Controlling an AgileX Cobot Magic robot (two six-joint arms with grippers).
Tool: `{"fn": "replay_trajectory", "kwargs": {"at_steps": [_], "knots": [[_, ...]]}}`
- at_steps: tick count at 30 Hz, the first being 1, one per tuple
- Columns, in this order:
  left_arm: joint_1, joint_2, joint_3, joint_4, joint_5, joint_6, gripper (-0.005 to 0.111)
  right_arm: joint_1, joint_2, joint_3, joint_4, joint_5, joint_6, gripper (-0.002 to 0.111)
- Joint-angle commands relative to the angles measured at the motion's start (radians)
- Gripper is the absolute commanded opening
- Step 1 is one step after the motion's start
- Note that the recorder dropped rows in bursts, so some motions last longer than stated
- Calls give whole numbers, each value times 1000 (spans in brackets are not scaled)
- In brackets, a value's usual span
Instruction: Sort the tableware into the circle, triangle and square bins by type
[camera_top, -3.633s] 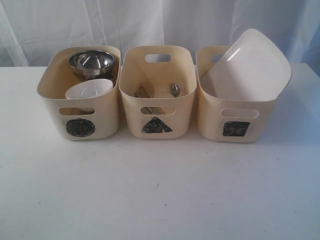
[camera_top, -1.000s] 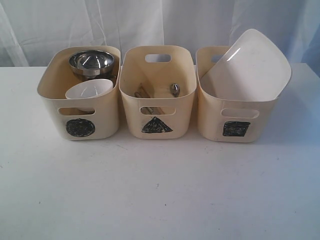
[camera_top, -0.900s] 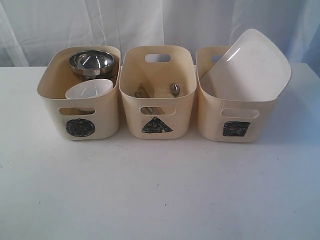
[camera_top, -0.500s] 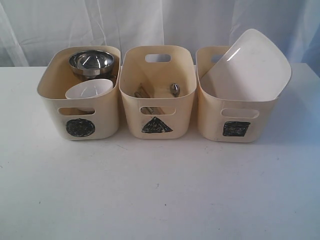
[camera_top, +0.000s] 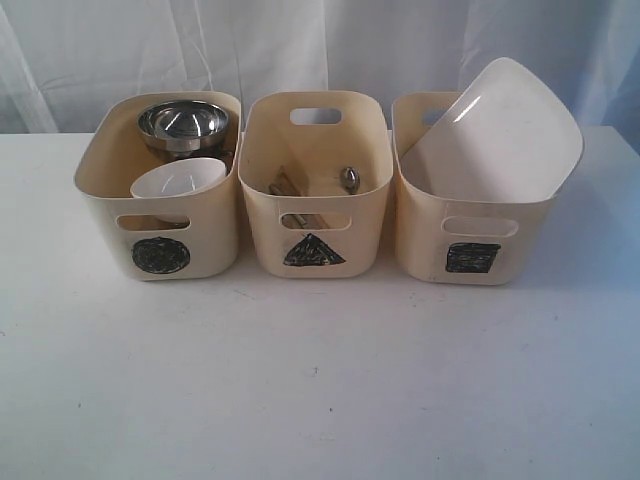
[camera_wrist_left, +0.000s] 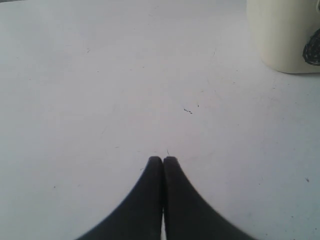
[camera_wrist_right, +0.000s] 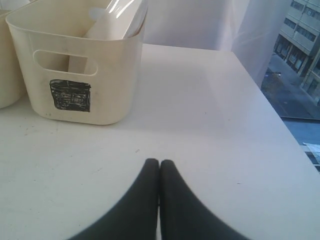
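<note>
Three cream bins stand in a row in the exterior view. The circle bin (camera_top: 160, 215) on the left holds the large steel bowl (camera_top: 183, 121) and the small white bowl (camera_top: 178, 180); the mugs are hidden. The triangle bin (camera_top: 315, 215) in the middle holds wooden chopsticks (camera_top: 285, 185) and a steel spoon (camera_top: 349, 179). The large white square plate (camera_top: 500, 125) leans in the square bin (camera_top: 470, 235) on the right. My left gripper (camera_wrist_left: 163, 159) is shut and empty over bare table near the circle bin (camera_wrist_left: 285, 35). My right gripper (camera_wrist_right: 159, 162) is shut and empty in front of the square bin (camera_wrist_right: 75, 70).
The white table (camera_top: 320, 380) spreads in front of the bins. A white curtain (camera_top: 300, 45) hangs behind them. The table's edge (camera_wrist_right: 280, 120) runs well away from the square bin's outer side, with a window beyond it. Neither arm shows in the exterior view.
</note>
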Motion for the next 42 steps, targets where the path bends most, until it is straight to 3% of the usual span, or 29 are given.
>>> {"fn": "replay_trajectory", "kwargs": {"at_steps": [1,25,42], "knots": [[-5,-4,4,-5,-1,-4,0,-1,-6,5,-7,1,4,0],[-5,-4,4,-5,-1,-4,0,-1,-6,5,-5,-3,4,0],[-5,-4,4,-5,-1,-4,0,-1,-6,5,97,-5,4,0]]}}
